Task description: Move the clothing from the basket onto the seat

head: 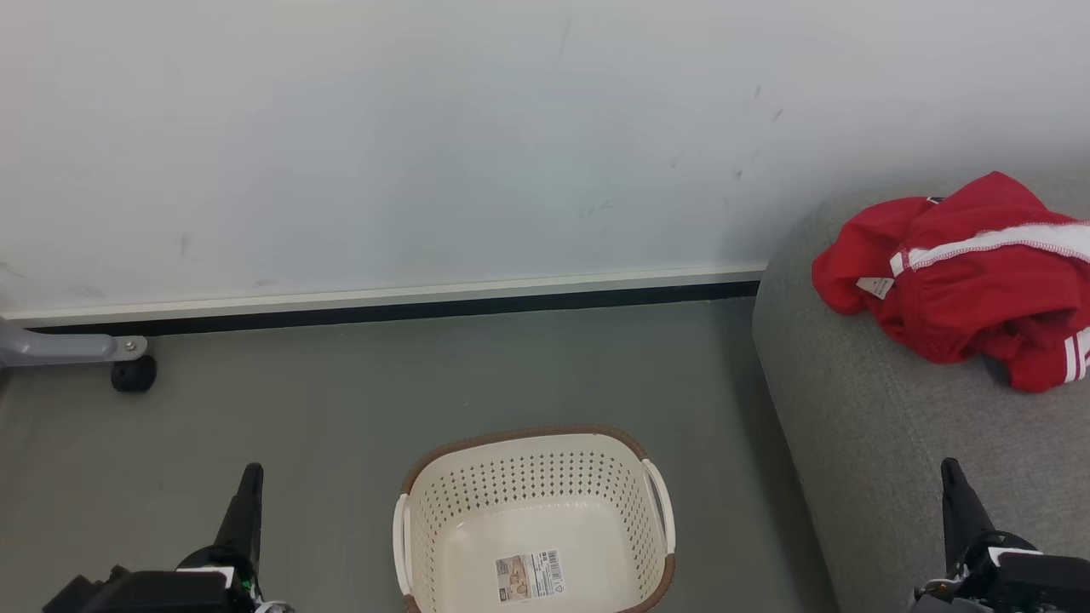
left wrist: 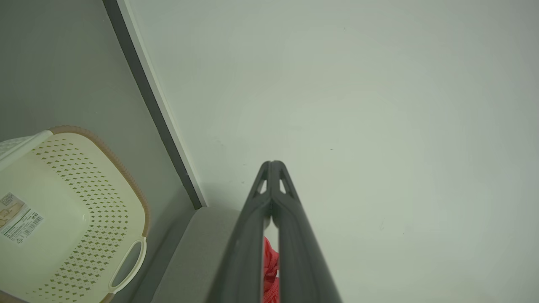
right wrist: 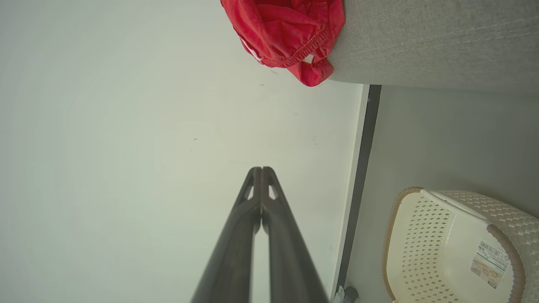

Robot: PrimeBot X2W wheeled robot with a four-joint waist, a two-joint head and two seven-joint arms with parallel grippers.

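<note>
Clothing (head: 962, 289) lies bunched on seat (head: 860, 426), right of basket (head: 519, 434). Basket is bare inside, so job isn't done, clothing left to move. Left tool (head: 251, 477) & right tool (head: 952, 472), either side of basket: fingers pressed together, holding nothing.

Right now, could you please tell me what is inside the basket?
The basket holds a barcode sticker on its bottom and nothing else visible; its nearest strip is cut off.
</note>
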